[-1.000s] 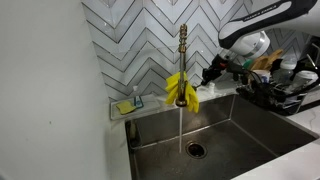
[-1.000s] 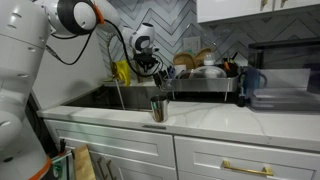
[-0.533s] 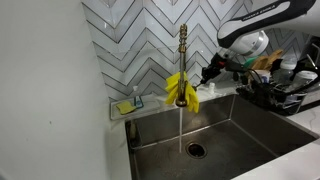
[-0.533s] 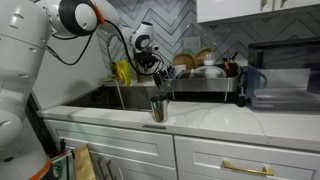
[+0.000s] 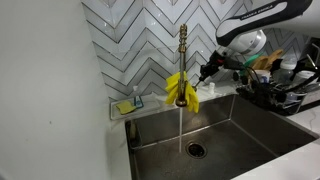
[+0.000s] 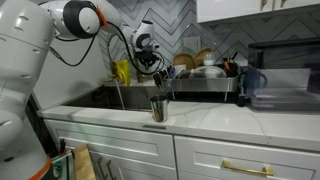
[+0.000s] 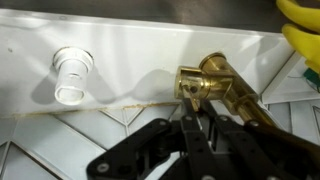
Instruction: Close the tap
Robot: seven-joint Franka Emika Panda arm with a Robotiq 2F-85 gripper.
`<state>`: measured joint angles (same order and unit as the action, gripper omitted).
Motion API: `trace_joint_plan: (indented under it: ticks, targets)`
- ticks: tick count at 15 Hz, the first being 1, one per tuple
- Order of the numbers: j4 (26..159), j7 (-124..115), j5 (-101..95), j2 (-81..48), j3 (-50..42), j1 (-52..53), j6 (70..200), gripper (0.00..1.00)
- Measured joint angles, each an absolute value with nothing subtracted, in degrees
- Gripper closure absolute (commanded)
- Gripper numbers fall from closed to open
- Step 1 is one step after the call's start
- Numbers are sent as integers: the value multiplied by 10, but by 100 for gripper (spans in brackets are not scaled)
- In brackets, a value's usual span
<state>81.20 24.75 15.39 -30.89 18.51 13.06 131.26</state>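
The tap [image 5: 182,50] is a tall slim brass faucet against the tiled wall, with yellow rubber gloves round its lower part. A stream of water [image 5: 180,125] runs from it into the sink [image 5: 245,125]. My gripper [image 5: 207,71] is just beside the tap at the height of its side lever. In the wrist view my gripper [image 7: 202,110] has its two dark fingers [image 7: 190,125] close together on the small brass lever stub [image 7: 192,88] of the tap body [image 7: 230,85]. The gloves also show in an exterior view [image 6: 122,72].
A soap dish with a yellow sponge [image 5: 128,105] sits on the sink's rim. A dish rack [image 6: 205,75] full of crockery stands on the counter behind my arm. A metal cup [image 6: 158,108] stands at the counter front. A white round fitting [image 7: 72,75] is on the ledge.
My gripper has shifted slightly up and towards the tap. The water still runs.
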Motion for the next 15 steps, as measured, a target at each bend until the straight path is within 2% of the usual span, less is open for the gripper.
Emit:
trace_joint_plan:
  ticks: [14, 15]
  targets:
    - [760, 247, 154, -342, 187, 138, 1313, 95]
    - [759, 247, 154, -342, 187, 138, 1313, 63]
